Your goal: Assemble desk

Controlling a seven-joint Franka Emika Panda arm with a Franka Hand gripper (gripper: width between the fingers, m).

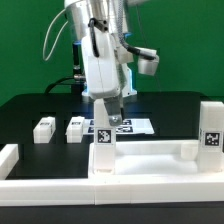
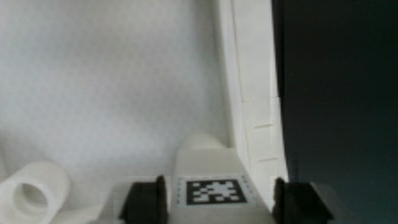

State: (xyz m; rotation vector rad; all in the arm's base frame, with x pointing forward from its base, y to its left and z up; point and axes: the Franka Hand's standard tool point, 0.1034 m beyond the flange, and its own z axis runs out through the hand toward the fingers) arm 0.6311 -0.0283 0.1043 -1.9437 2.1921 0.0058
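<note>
The white desk top (image 1: 150,160) lies at the front of the black table, its raised rim (image 2: 249,90) running alongside its flat face (image 2: 107,90). One leg (image 1: 103,150) stands upright on the top near the exterior view's left end, tag facing the camera. My gripper (image 1: 106,120) comes down from above and is shut on this leg (image 2: 217,185), with a dark finger (image 2: 150,200) on each side. A second leg (image 1: 210,130) stands upright at the right end. Two loose legs (image 1: 43,128) (image 1: 75,127) lie on the table behind.
The marker board (image 1: 132,127) lies behind the held leg. White border rails (image 1: 10,160) run along the front and the exterior view's left. A round boss (image 2: 32,192) sits on the desk top near the second upright leg.
</note>
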